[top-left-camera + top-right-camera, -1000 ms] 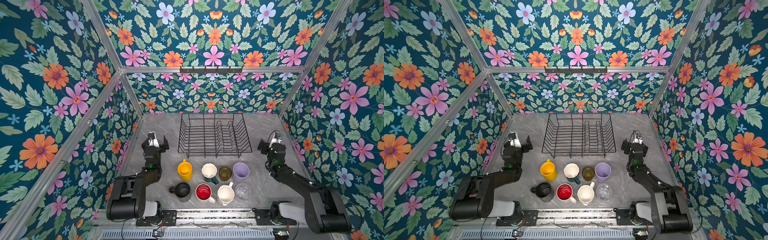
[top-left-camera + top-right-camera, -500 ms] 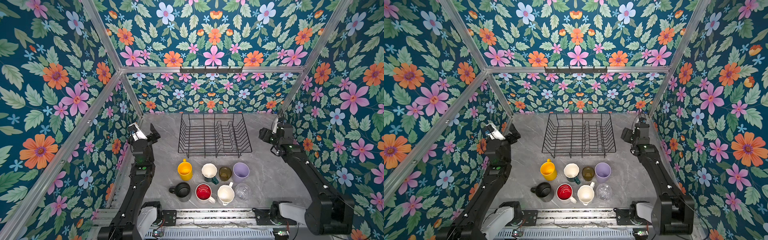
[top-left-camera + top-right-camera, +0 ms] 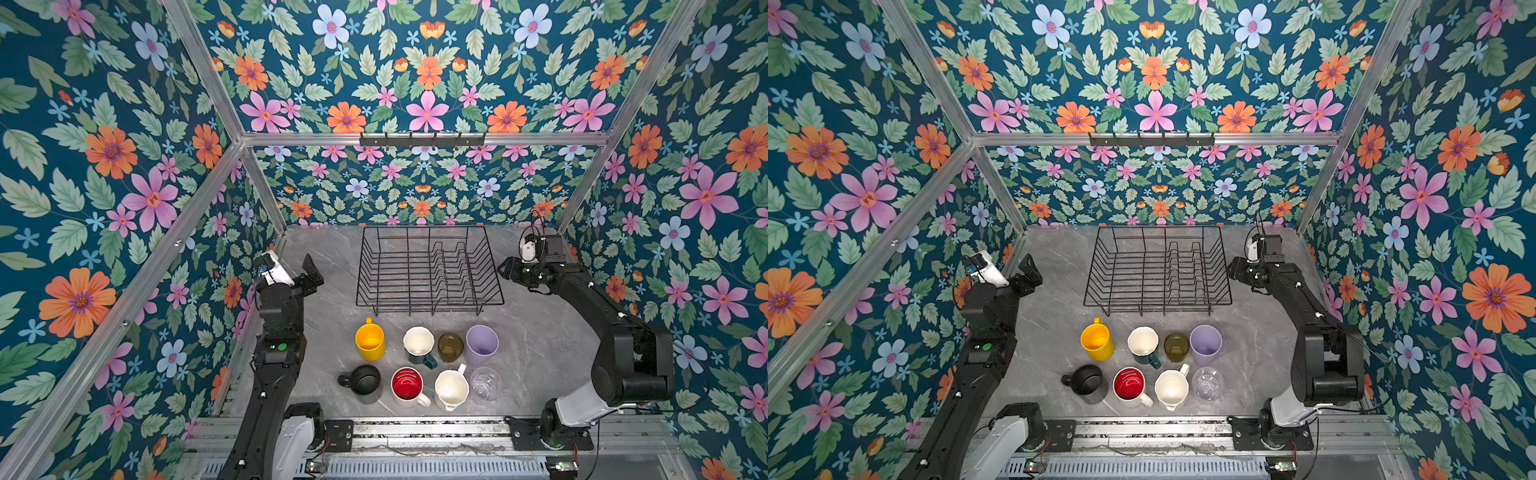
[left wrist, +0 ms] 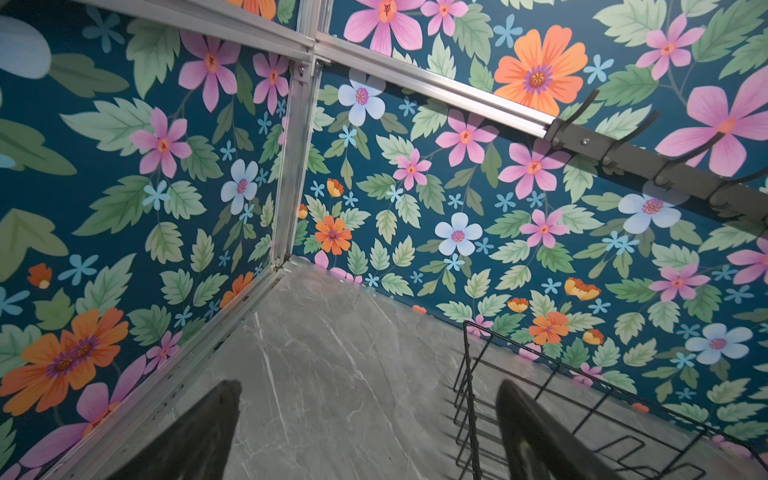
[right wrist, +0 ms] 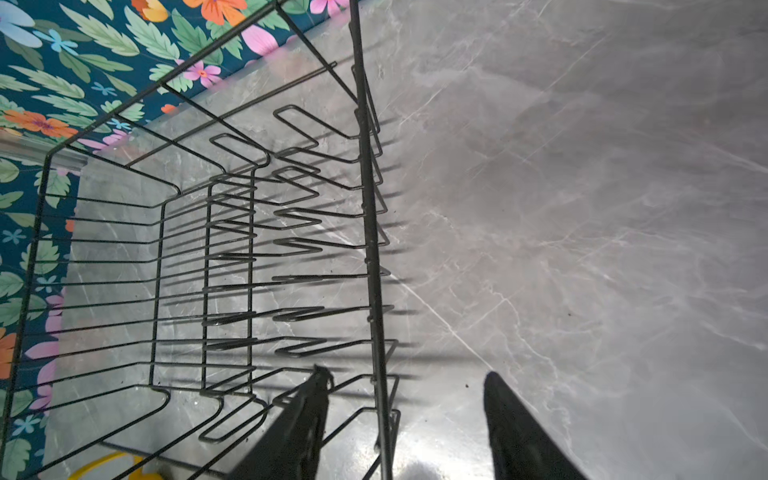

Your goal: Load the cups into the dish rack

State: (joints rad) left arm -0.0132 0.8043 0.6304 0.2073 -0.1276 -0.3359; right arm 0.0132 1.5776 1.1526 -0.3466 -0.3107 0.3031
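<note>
In both top views the rack (image 3: 428,286) stands at the back, with eight cups (image 3: 417,343) in two rows just before it. The left gripper (image 3: 311,272) hangs left of the rack and the right gripper (image 3: 505,268) is at its right rim.

Left wrist view: jaws wide apart, holding nothing, rack beside.

Right wrist view: jaws apart, with the rack's rim showing between them.

Both arms reach forward with elbows bent, the left gripper (image 4: 369,386) with its jaws spread wide and the right gripper (image 5: 406,373) with its jaws parted less widely.
</note>
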